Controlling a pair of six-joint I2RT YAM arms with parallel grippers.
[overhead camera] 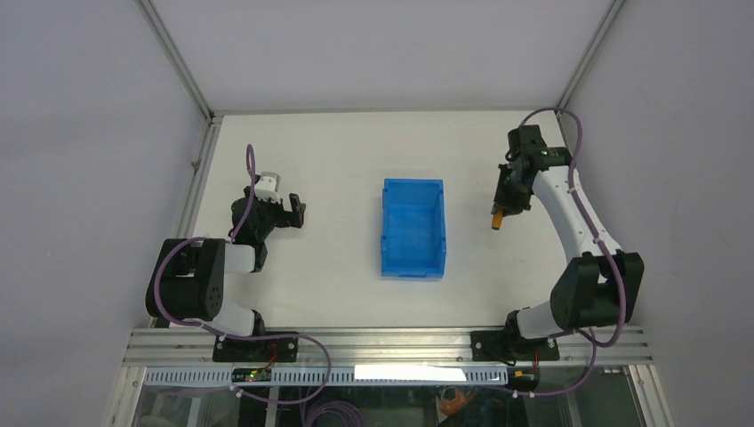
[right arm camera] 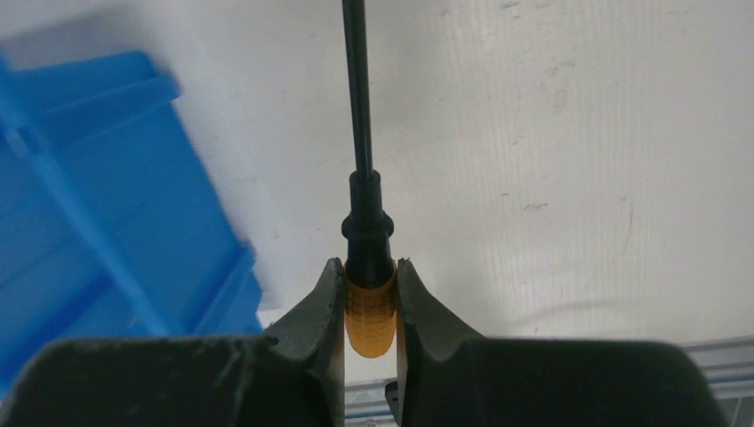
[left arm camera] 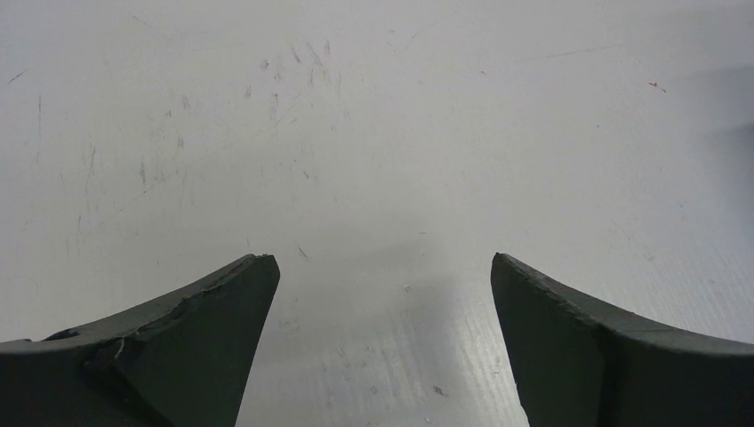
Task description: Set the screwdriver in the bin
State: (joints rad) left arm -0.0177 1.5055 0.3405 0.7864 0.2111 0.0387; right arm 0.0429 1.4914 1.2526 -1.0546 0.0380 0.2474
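- Right gripper [right arm camera: 369, 265] is clamped on the screwdriver [right arm camera: 366, 222]. Its two fingers pinch the orange handle just behind the black collar, and the thin shaft runs straight out ahead of the jaws.
- Held this way, the screwdriver sits to the right of the blue bin [overhead camera: 413, 184], near it but not over it. Whether its tip clears the table [left arm camera: 356, 133] I cannot tell.
- Likely trouble: the long shaft leads the way, so a low carry could knock it against the bin's wall or rim and shove the bin aside.
- The handle is round and gripped on a short stretch, so it could swivel or slip between the fingers. Letting go too soon would drop it outside the bin.
- The bin's ribbed floor shows nothing lying in it.
- Left gripper [left arm camera: 382, 267] stands wide apart over bare table, holding nothing, well away on the bin's other side.
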